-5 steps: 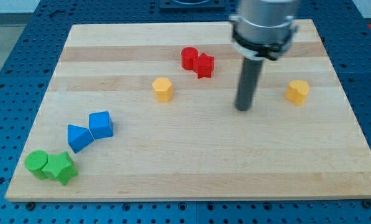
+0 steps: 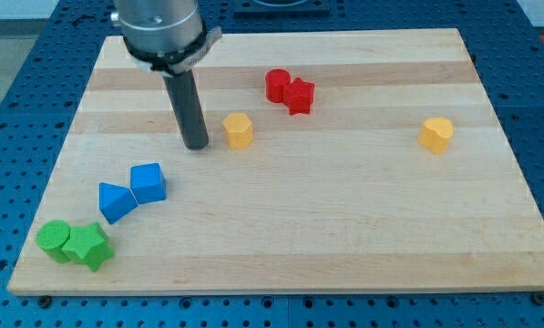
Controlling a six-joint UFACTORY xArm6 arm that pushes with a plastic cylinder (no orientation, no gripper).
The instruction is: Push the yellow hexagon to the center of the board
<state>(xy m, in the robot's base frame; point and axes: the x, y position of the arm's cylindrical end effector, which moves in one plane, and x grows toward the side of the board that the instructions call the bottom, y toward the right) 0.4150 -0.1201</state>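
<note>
The rod is seen planted on the worktop (image 2: 281, 228), and my tip (image 2: 197, 146) is found just to the view's left of the yellow hexagon (image 2: 239, 130), close beside it; whether contact is made cannot be told. No tool that opens or closes is carried here: only a straight dark rod under a grey collar, so nothing is gripped.

The yellow hexagon is placed a little left of the board's middle and somewhat toward the view's top. A second yellow block (image 2: 436, 134) is seen well apart, far over on the view's right, at about the same height in the view; its shape is hard to make out.

Above and to the right of the hexagon, two red blocks are found touching each other: a red cylinder (image 2: 277, 85) on the left and a red star-like block (image 2: 299, 96) on the right.

Down at the view's lower left, a blue cube (image 2: 148, 181) and a blue wedge-like block (image 2: 115, 201) are seen touching. Below them, near the board's corner, a green cylinder (image 2: 54, 240) and a green star-like block (image 2: 89, 246) are pressed together.

The worktop itself is light wood, set on a blue perforated base (image 2: 16, 109).
</note>
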